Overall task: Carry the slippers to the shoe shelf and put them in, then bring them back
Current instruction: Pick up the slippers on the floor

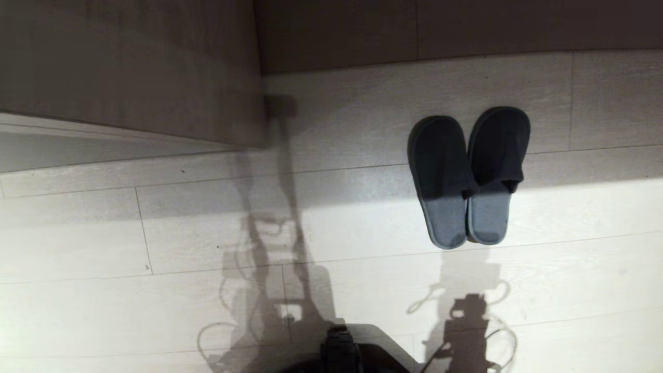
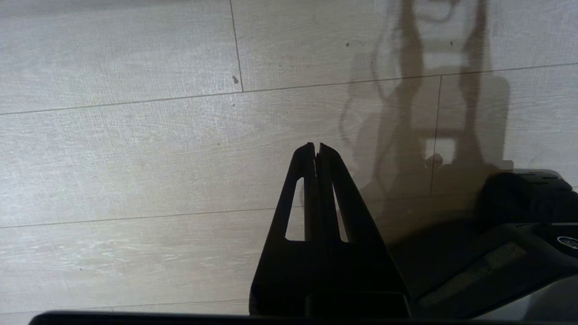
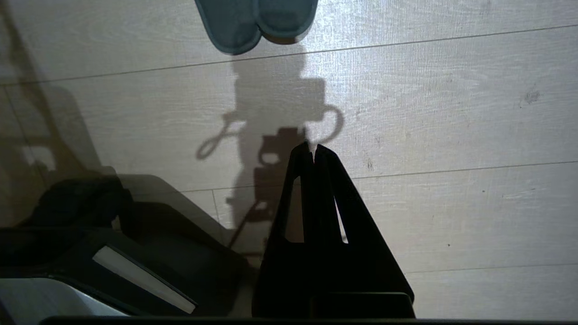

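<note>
Slippers (image 1: 469, 178) side by side, touching, on floor (image 1: 155, 233), toes toward wall. Likely light, soft, floppy; best grip: upper band or pinch both inner edges together. Left hand (image 2: 316, 146) and right hand (image 3: 312, 148) pressed together, empty, above floor.

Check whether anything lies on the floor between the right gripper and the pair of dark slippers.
Nothing visible does. In the right wrist view only bare pale plank floor and the robot's own shadow separate the shut right gripper from the dark grey slide slippers.
</note>
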`<state>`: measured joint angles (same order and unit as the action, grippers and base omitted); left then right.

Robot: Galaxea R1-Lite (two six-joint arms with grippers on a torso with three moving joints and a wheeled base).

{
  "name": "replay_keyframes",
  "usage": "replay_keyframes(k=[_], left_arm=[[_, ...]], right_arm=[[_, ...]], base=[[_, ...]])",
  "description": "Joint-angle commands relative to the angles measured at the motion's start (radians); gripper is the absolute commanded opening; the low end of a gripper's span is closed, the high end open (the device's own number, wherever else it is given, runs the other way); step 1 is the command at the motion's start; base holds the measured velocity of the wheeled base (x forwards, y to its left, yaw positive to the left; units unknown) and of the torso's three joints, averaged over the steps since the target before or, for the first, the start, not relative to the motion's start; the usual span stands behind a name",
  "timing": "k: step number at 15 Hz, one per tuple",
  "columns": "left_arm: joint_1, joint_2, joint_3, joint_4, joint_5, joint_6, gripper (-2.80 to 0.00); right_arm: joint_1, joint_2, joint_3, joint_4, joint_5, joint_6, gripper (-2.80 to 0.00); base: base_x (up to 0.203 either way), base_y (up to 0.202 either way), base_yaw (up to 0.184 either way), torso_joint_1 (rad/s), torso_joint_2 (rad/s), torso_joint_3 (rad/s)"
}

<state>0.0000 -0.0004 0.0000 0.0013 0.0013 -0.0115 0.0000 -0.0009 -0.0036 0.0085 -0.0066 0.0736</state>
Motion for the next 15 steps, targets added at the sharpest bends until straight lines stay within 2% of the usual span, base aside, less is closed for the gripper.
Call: replay_keyframes(k=[1,8,11,15], left_arm=[[0.000,0.000,0.000,-0.001,0.000,-0.001,-2.80],[0.000,0.000,0.000,-0.001,0.002,-0.001,-2.80],[0.000,0.000,0.000,0.000,0.000,0.005,-2.80],[0.000,0.000,0.000,0.000,0.000,0.007,-2.80]], right_arm=[[0.000,0.001,0.001,0.001,-0.001,0.000,-2.80],[0.000,0.000,0.001,0.001,0.000,0.000,-2.80],[0.003,0.020,-0.022,0.001,0.017,-0.055,-2.80],[0.005,0.322,-0.197,-0.027,0.054,-0.051,-2.80]], base=[[0.000,0.000,0.000,0.012,0.00,-0.198],[0.000,0.000,0.000,0.003,0.00,-0.056],[0.000,0.000,0.000,0.000,0.00,0.000],[0.000,0.000,0.000,0.000,0.00,0.000]])
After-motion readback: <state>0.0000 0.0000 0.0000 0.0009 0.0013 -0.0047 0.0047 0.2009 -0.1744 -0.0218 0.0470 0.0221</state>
